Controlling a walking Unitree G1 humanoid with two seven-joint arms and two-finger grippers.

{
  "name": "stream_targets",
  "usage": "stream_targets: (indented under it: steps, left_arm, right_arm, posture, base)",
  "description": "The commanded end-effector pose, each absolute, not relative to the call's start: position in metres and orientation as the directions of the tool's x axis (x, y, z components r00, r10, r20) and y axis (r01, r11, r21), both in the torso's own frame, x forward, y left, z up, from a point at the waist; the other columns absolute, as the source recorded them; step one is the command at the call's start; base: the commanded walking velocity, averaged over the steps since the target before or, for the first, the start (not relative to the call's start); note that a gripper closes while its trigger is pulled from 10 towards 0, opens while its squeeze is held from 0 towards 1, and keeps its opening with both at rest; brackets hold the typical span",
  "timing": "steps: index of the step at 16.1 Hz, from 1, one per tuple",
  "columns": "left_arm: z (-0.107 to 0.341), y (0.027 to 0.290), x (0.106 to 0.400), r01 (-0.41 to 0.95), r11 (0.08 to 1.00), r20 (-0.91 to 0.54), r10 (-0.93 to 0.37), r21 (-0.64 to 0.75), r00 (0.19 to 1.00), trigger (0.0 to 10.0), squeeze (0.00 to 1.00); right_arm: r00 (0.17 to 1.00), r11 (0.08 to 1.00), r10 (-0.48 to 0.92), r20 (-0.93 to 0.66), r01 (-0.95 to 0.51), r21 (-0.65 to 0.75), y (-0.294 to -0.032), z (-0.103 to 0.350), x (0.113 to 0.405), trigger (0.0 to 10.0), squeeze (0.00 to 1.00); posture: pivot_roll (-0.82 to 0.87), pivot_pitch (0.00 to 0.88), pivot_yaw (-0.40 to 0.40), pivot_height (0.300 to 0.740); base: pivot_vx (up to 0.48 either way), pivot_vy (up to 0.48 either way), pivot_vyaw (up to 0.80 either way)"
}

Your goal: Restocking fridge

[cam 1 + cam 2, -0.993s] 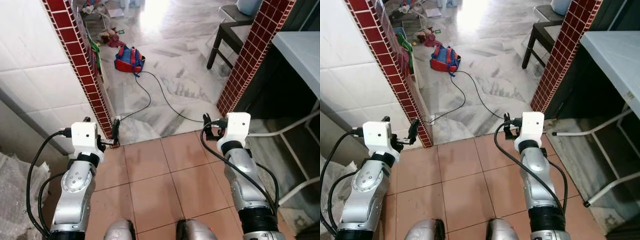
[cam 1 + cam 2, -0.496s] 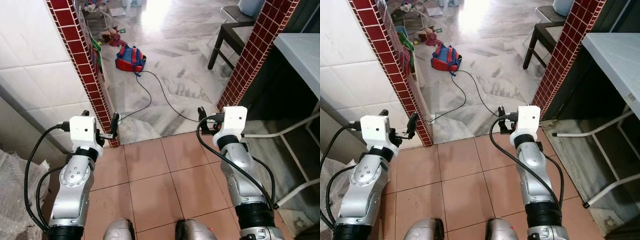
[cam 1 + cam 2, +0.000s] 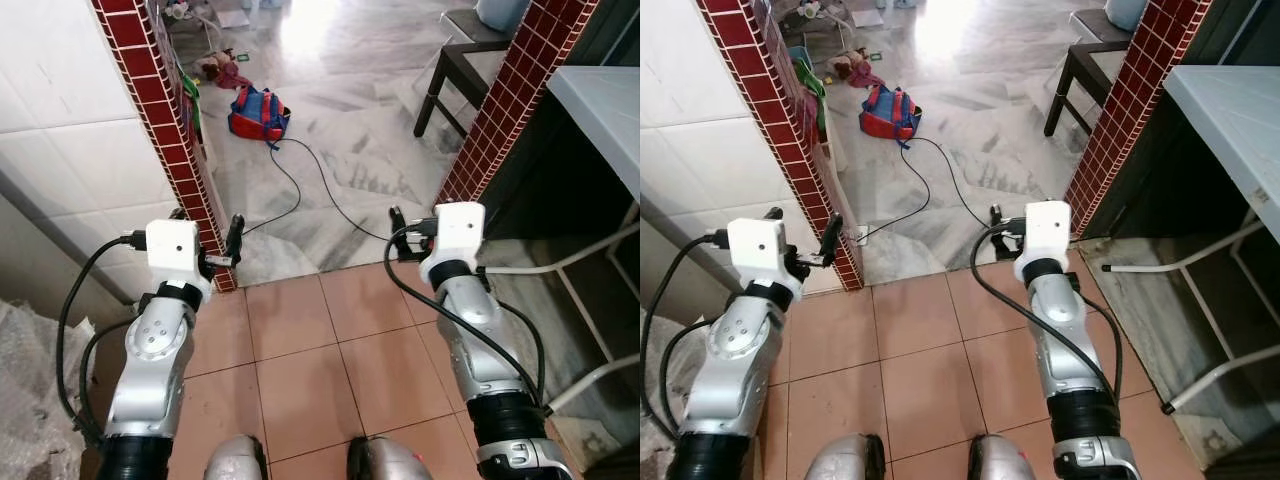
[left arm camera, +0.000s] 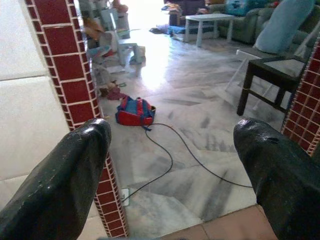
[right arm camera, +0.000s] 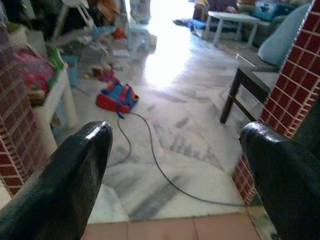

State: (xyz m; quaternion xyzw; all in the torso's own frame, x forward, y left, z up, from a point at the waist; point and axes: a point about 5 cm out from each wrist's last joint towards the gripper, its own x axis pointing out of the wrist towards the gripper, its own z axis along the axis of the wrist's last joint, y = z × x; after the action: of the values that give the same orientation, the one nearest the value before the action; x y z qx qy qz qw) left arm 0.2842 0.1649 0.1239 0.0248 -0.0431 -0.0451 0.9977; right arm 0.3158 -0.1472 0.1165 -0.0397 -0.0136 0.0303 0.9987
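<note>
1. Terracotta floor tiles (image 3: 300, 350) underfoot give way to grey marble floor (image 3: 350, 150) through a doorway between two red-brick pillars (image 3: 165, 130).
2. Left gripper (image 3: 232, 243) and right gripper (image 3: 396, 232) are both raised toward the opening, fingers (image 4: 65, 185) spread apart, holding nothing.
3. A black cable (image 3: 300, 190) snakes across the marble to a red-blue backpack (image 3: 258, 112); a dark chair (image 3: 455, 75) stands to the right.
4. No fridge anywhere in sight.

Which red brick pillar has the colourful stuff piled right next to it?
The left red brick pillar. Green and red things sit against its far side, and the red-and-blue bag lies on the floor nearby. The right red brick pillar has a dark chair beside it instead.
</note>
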Motion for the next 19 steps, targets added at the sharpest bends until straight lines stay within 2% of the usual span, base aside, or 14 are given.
stream_targets:
  steps: [1, 5, 7, 8, 9, 10, 11, 15, 17, 19]
  left_arm:
    - [0.125, 0.168, 0.286, 0.061, 0.995, 0.095, -0.068, 0.072, 0.993, 10.0, 0.0]
    - [0.12, 0.165, 0.281, 0.096, 0.991, 0.075, -0.103, 0.095, 0.992, 10.0, 0.0]
    - [0.12, 0.164, 0.281, 0.097, 0.991, 0.078, -0.105, 0.097, 0.991, 10.0, 0.0]
    - [0.121, 0.163, 0.28, 0.098, 0.99, 0.081, -0.106, 0.1, 0.991, 10.0, 0.0]
    - [0.121, 0.163, 0.28, 0.098, 0.99, 0.081, -0.106, 0.101, 0.991, 10.0, 0.0]
    - [0.12, 0.162, 0.278, 0.103, 0.99, 0.077, -0.111, 0.099, 0.991, 10.0, 0.0]
    - [0.119, 0.162, 0.277, 0.104, 0.99, 0.076, -0.112, 0.099, 0.991, 10.0, 0.0]
    - [0.126, 0.15, 0.276, 0.161, 0.975, 0.101, -0.178, 0.15, 0.979, 10.0, 0.0]
    - [0.128, 0.15, 0.271, 0.171, 0.976, 0.105, -0.186, 0.135, 0.977, 10.0, 0.0]
    - [0.127, 0.15, 0.267, 0.191, 0.973, 0.097, -0.205, 0.131, 0.974, 10.0, 0.0]
  right_arm:
    - [0.999, 0.994, 0.026, 0.023, -0.023, -0.103, -0.152, 0.118, 0.319, 10.0, 0.0]
    - [0.999, 0.994, 0.039, -0.003, -0.039, -0.106, -0.148, 0.113, 0.318, 10.0, 0.0]
    - [0.997, 0.997, 0.07, -0.016, -0.071, -0.04, -0.143, 0.108, 0.317, 10.0, 0.0]
    - [1.0, 0.999, 0.012, 0.01, -0.011, -0.044, -0.144, 0.108, 0.316, 10.0, 0.0]
    - [0.999, 0.999, 0.04, -0.035, -0.041, -0.027, -0.14, 0.105, 0.315, 10.0, 0.0]
    - [0.992, 0.992, 0.122, -0.015, -0.122, -0.01, -0.136, 0.108, 0.312, 10.0, 0.0]
    - [0.992, 0.992, 0.13, -0.009, -0.13, -0.004, -0.136, 0.109, 0.311, 10.0, 0.0]
    - [0.997, 0.996, 0.071, -0.009, -0.071, -0.054, -0.152, 0.109, 0.312, 10.0, 0.0]
    - [0.999, 0.989, 0.04, -0.025, -0.043, -0.143, -0.154, 0.108, 0.312, 10.0, 0.0]
    - [0.998, 0.995, 0.039, -0.049, -0.044, -0.092, -0.153, 0.104, 0.307, 10.0, 0.0]
  posture:
    - [0.04, 0.088, -0.012, 0.74]
    - [0.04, 0.091, -0.01, 0.74]
    - [0.04, 0.095, -0.011, 0.74]
    - [0.04, 0.102, -0.011, 0.74]
    - [0.04, 0.103, -0.011, 0.74]
    - [0.04, 0.108, -0.009, 0.74]
    - [0.04, 0.109, -0.008, 0.74]
    - [0.03, 0.133, -0.021, 0.74]
    - [0.03, 0.165, -0.011, 0.74]
    - [0.04, 0.174, -0.006, 0.74]
  base:
    - [0.0, 0.0, 0.0]
    - [0.0, 0.0, 0.0]
    - [0.0, 0.0, 0.0]
    - [0.0, 0.0, 0.0]
    - [0.0, 0.0, 0.0]
    - [0.0, 0.0, 0.0]
    - [0.0, 0.0, 0.0]
    - [0.0, 0.0, 0.0]
    - [0.0, 0.0, 0.0]
    - [0.0, 0.0, 0.0]
